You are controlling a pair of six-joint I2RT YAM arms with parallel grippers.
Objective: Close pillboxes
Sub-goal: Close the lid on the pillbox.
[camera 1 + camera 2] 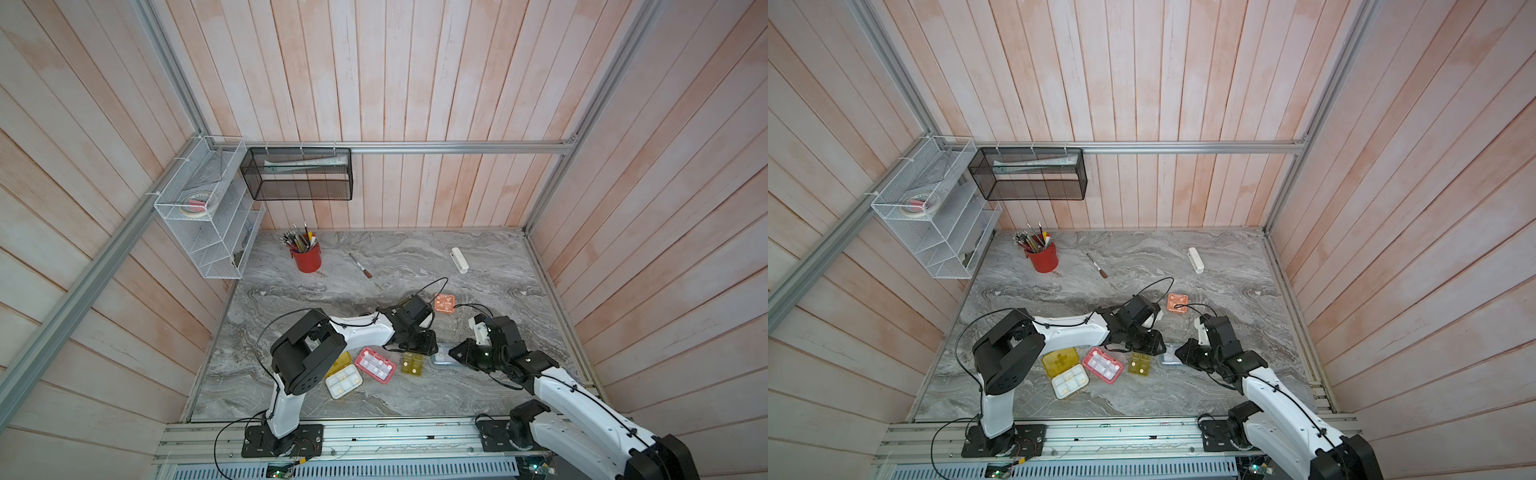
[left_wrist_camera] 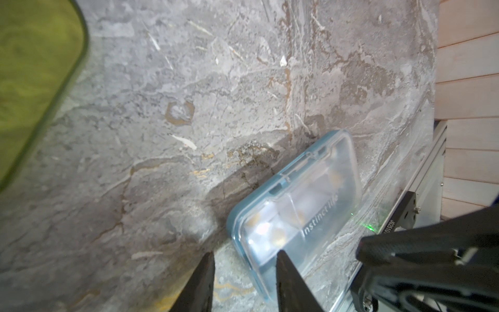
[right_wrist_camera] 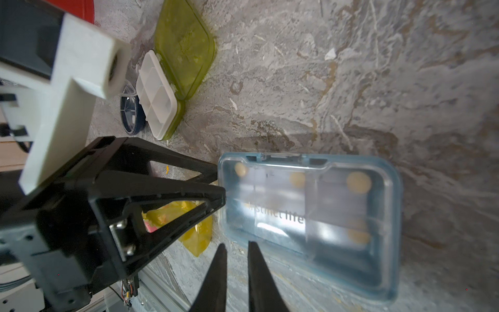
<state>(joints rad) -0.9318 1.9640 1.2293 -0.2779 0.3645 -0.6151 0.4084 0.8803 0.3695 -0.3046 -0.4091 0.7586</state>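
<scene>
Blue pillbox [image 3: 310, 216]: lid down, flat on surface [image 1: 415, 266] between both claws. Yellow pillbox [image 1: 1061, 359], pink pillbox [image 1: 1102, 365], amber pillbox [image 1: 1139, 364], green pillbox [image 3: 183, 46] lie open nearby; orange pillbox [image 1: 1177, 302] looks shut. Most closing left. Left claw [image 2: 244, 252] spread, tips at blue one's end; right claw [image 3: 237, 243] nearly together, empty.

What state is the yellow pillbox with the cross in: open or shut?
Open: the yellow pillbox has its lid folded back flat beside the white tray.
</scene>
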